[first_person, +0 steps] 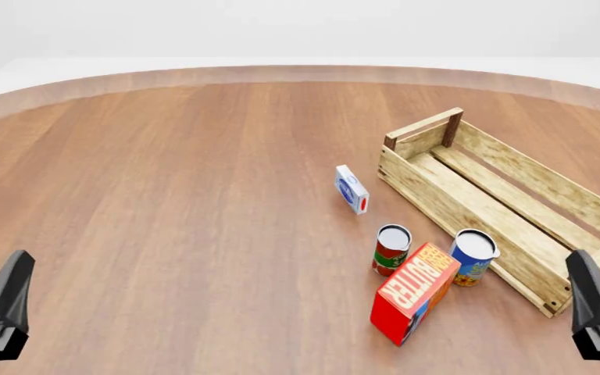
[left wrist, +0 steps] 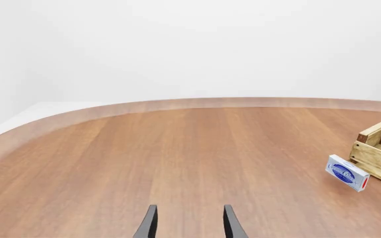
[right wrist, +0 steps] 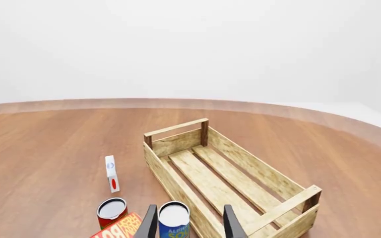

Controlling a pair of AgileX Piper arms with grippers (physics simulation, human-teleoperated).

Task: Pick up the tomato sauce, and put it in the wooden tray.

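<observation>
tomato sauce point(first_person: 391, 248) upright beside wooden tray point(first_person: 508, 205) (outside)

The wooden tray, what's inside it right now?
Nothing: the wooden tray shows only its bare slatted bottom. The tomato sauce stands outside on the table. The near wall hides a strip of floor.

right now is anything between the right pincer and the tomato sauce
Yes. In the front view the blue-and-yellow can and the red butter box stand between the right pincer and the tomato sauce, beside the wooden tray.
</observation>
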